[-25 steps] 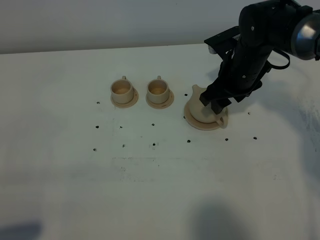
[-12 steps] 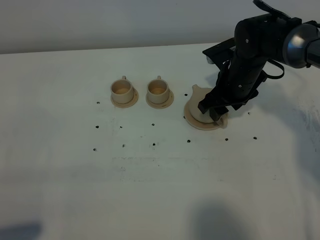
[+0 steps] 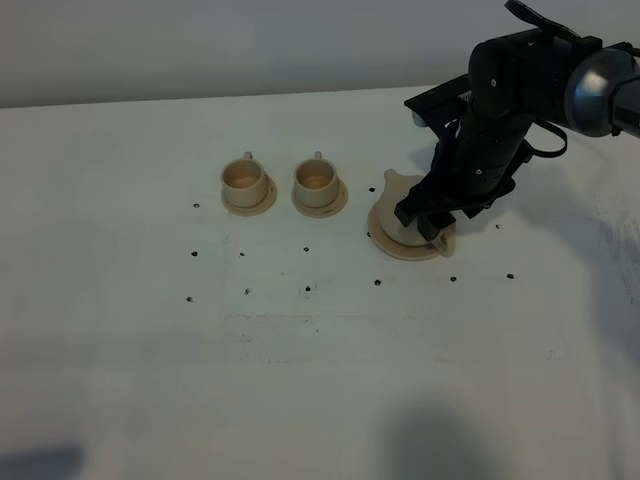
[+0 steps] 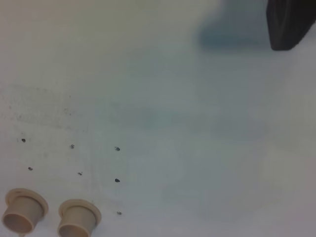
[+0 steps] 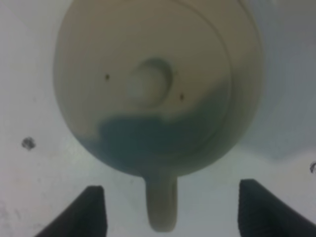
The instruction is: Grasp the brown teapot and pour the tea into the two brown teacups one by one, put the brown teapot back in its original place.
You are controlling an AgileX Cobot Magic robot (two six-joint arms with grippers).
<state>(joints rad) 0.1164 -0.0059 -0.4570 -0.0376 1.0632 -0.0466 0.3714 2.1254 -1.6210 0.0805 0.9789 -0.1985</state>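
Observation:
The brown teapot stands on its wide round saucer, the original place, right of centre, with its spout toward the far left. My right gripper hangs low over the pot's near right side and hides most of it. From the right wrist, the teapot is seen from above. Its loop handle lies between my open right gripper's dark fingertips, touching neither. The two brown teacups sit on small saucers to the left, also seen as teacups from the left wrist. My left gripper is out of view.
Small black dots mark the white table in rows in front of the cups and pot. A dark blurred shape sits at one corner of the left wrist view. The table's far edge meets a pale wall.
My right arm has come down and slightly nearer over the teapot, then held still. The jaws have stayed open. Teapot and cups have not moved.

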